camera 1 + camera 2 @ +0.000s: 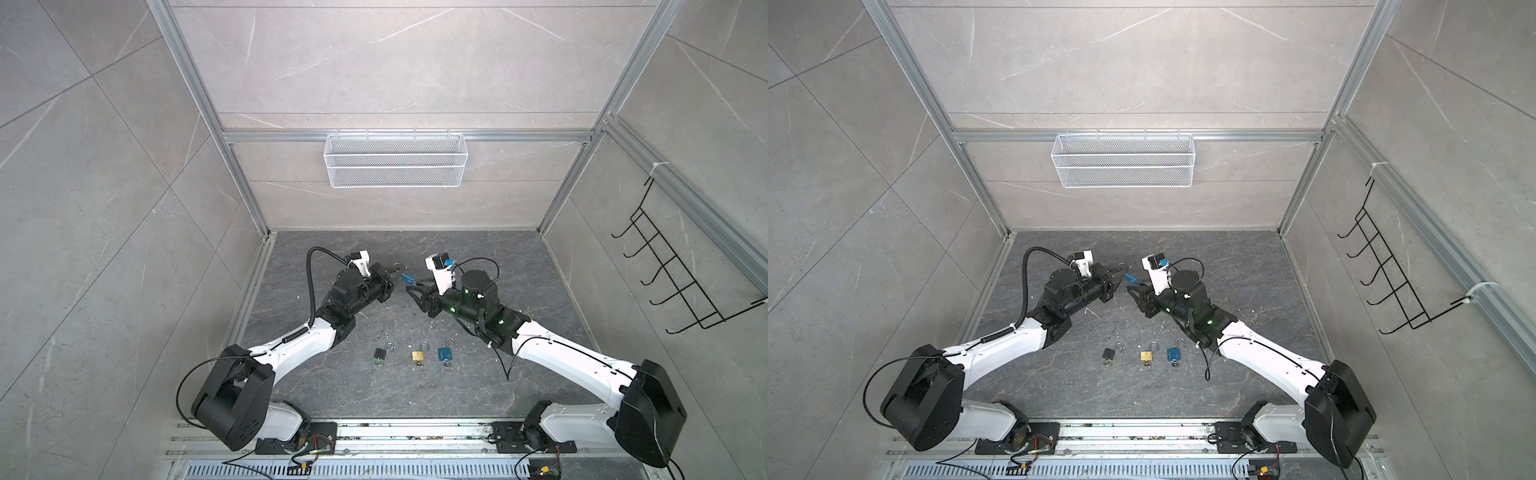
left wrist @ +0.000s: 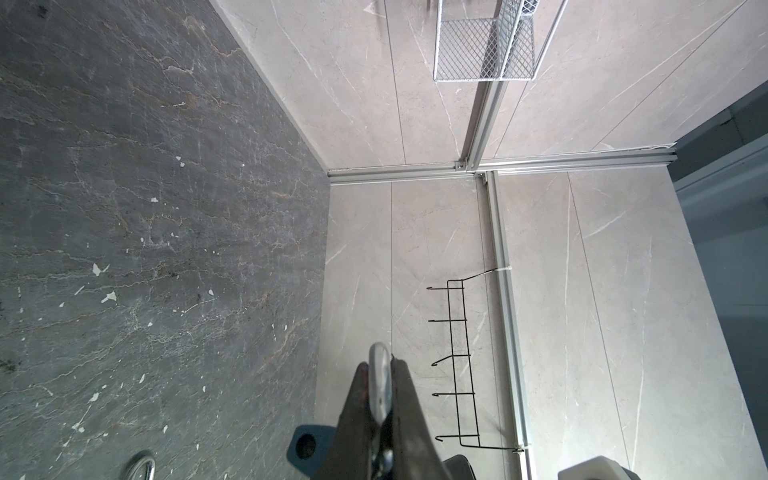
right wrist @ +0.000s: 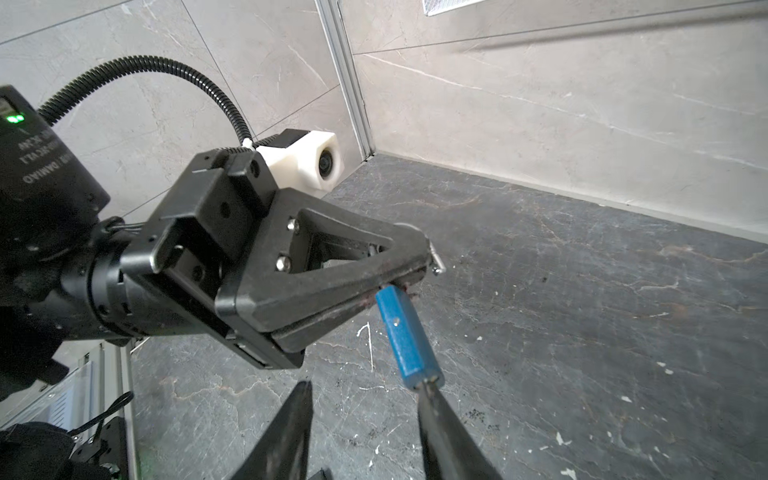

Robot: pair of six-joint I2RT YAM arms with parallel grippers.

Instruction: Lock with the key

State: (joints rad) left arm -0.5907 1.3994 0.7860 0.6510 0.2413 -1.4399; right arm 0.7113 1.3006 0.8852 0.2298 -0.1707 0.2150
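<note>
Both top views look steeply down from high above the arm bases, far off, sharing the whole bench (image 1: 415,395) and the back wall's basket (image 1: 395,160). The left wrist camera looks close along its jaws toward the rack (image 2: 457,356); the right wrist camera faces the left gripper (image 3: 415,270), very near.

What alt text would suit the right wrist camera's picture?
The shut left gripper holds a blue padlock by its metal end. The right gripper, open, reaches toward it, one fingertip touching its free end, above a dark floor.
</note>
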